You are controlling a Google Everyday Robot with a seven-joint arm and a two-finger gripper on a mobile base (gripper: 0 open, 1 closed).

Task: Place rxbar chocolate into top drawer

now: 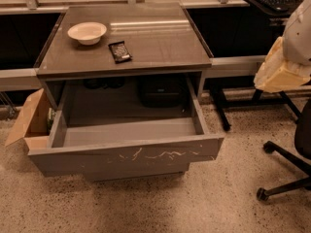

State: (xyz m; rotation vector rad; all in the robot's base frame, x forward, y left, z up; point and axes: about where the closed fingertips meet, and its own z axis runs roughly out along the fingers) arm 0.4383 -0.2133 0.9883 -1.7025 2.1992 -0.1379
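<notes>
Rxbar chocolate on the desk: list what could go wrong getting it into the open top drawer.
1. The rxbar chocolate lies flat on the tabletop; the gripper, in view at the right, may skid it rather than lift it.
2. The white bowl sits close on its left; a wide approach could knock it.
3. The top drawer is pulled out, but the tabletop overhangs its rear; releasing too far back may miss it.
</notes>
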